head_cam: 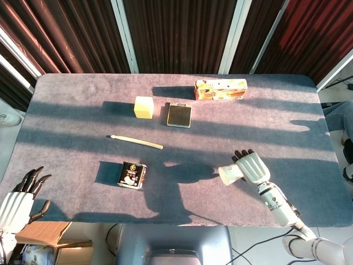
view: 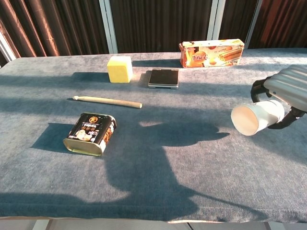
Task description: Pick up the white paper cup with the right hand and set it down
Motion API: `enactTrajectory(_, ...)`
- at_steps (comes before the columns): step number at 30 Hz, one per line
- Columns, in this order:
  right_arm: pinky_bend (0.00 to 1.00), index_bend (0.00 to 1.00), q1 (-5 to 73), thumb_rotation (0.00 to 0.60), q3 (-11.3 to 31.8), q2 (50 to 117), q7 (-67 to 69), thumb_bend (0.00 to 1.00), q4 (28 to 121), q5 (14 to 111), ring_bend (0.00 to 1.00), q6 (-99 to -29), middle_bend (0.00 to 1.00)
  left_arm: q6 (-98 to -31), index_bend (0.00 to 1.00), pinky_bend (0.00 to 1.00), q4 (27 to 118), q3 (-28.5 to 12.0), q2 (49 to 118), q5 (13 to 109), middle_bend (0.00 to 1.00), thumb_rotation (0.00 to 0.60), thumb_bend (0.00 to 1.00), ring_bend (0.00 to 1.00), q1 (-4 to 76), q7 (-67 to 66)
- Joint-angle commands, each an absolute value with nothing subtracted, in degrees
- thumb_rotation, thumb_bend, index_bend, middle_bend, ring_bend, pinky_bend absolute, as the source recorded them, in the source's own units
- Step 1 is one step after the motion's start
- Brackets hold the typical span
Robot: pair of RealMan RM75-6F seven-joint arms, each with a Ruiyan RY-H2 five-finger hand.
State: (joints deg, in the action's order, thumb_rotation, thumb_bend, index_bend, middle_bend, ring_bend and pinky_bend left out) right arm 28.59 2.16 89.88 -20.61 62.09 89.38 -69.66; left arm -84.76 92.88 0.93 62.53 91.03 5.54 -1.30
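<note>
One white paper cup [view: 256,117] gripped sideways in right robot hand [view: 288,91], mouth facing left, above surface [view: 158,158].

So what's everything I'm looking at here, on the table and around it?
table: one, grey-blue felt-like cover, fills both views
paper cup: one, white, on its side in the right hand, near right of table, mouth facing left
biscuit box: one, orange, far edge right of centre
flat dark slab: one, black with pale rim, far centre
block: one, pale yellow, left of the slab
wooden stick: one, light wood, left of centre
tin: one, black and gold label, lying near left
cardboard box: one, brown, on the floor near left
left hand: one, white with black fingers, off the table's near left corner, holding nothing
right hand: one, grey-white, gripping the cup
</note>
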Motion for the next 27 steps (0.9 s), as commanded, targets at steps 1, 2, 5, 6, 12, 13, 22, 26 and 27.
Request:
enactTrajectory(1, 0.63, 0.69, 28.2, 0.6, 2.5, 89.8, -33.6, 0.29, 60.3, 96.1, 0.5, -79.2, 0.48, -84.9, 0.19, 0.3, 92.9, 0.9, 62.5, 91.1, 0.03, 0.6, 0.38, 0.03, 5.5, -1.2)
enactTrajectory(2, 0.62, 0.69, 28.3, 0.6, 2.4, 89.7, -37.0, 0.29, 59.8, 97.6, 0.5, -80.5, 0.48, -84.9, 0.19, 0.3, 92.9, 0.9, 62.5, 91.1, 0.03, 0.6, 0.38, 0.03, 5.5, -1.2)
enactTrajectory(5, 0.61, 0.69, 29.2, 0.6, 1.4, 88.7, -49.0, 0.29, 58.2, 102.6, 0.48, -82.8, 0.48, -84.9, 0.19, 0.3, 92.9, 0.9, 62.5, 91.1, 0.03, 0.6, 0.38, 0.02, 5.5, -1.1)
enactTrajectory(6, 0.6, 0.69, 29.7, 0.6, 1.0, 88.3, -52.1, 0.29, 57.9, 104.0, 0.48, -82.7, 0.48, -84.9, 0.19, 0.3, 92.9, 1.0, 62.5, 91.2, 0.03, 0.6, 0.38, 0.02, 5.5, -1.2)
enactTrajectory(12, 0.58, 0.69, 31.7, 0.6, -0.8, 85.0, -66.6, 0.3, 59.6, 108.4, 0.45, -77.7, 0.48, -85.0, 0.19, 0.3, 92.9, 1.0, 62.5, 91.2, 0.03, 0.6, 0.38, 0.03, 5.4, -1.1)
enactTrajectory(13, 0.57, 0.69, 32.0, 0.6, -0.8, 84.6, -68.4, 0.3, 60.1, 108.4, 0.45, -76.4, 0.48, -85.0, 0.19, 0.3, 92.9, 1.0, 62.5, 91.2, 0.03, 0.6, 0.38, 0.03, 5.4, -1.1)
enactTrajectory(22, 0.51, 0.66, 33.1, 0.6, -0.5, 84.1, -77.2, 0.3, 62.9, 105.2, 0.4, -65.8, 0.48, -85.0, 0.19, 0.3, 92.9, 0.9, 62.4, 91.2, 0.04, 0.6, 0.38, 0.03, 5.4, -0.9)
enactTrajectory(26, 0.47, 0.64, 33.3, 0.6, -0.6, 85.3, -78.2, 0.3, 62.8, 103.9, 0.36, -62.8, 0.48, -85.0, 0.19, 0.3, 92.9, 0.9, 62.4, 91.1, 0.04, 0.6, 0.38, 0.03, 5.4, -0.8)
enactTrajectory(27, 0.46, 0.63, 33.4, 0.6, -0.7, 85.5, -78.3, 0.3, 62.7, 103.8, 0.35, -62.3, 0.48, -85.0, 0.19, 0.3, 92.9, 0.9, 62.4, 91.1, 0.04, 0.6, 0.38, 0.03, 5.4, -0.8)
